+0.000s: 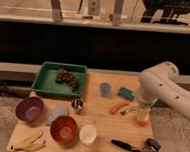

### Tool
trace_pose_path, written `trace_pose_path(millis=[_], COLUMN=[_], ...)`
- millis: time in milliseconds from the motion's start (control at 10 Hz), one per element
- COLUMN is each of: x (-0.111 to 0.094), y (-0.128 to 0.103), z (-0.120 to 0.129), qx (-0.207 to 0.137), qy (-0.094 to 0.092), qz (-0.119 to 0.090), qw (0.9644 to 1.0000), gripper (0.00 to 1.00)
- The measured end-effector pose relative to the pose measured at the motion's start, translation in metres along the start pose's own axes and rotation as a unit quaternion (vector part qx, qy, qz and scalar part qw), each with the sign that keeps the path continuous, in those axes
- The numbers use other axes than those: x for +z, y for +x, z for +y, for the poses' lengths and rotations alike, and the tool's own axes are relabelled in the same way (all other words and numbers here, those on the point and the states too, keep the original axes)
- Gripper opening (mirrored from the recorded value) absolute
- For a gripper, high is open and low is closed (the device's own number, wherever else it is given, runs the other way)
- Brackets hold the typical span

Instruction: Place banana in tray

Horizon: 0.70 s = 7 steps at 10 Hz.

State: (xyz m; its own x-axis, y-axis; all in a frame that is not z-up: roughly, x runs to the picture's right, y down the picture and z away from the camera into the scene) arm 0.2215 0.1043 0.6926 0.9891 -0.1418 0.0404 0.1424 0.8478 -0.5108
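Note:
The pale yellow banana lies at the table's front left corner, in front of the purple bowl. The dark green tray stands at the back left of the table and holds a dark bunch of grapes. My white arm reaches in from the right and bends down over the right side of the table. The gripper hangs well above the table beside the orange-red carrot-like piece, far to the right of the banana and the tray.
A purple bowl, an orange bowl, a white cup and a small metal cup stand between the banana and the tray. A blue cup, a green sponge and a black brush lie to the right.

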Motion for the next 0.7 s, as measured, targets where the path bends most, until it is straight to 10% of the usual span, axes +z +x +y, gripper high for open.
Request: trace_pose_path(millis=[700], x=[-0.008], y=[-0.058], z=[-0.011], qx=[-0.049], qy=[0.001], qz=[-0.008], qw=[0.9988], gripper=[0.8])
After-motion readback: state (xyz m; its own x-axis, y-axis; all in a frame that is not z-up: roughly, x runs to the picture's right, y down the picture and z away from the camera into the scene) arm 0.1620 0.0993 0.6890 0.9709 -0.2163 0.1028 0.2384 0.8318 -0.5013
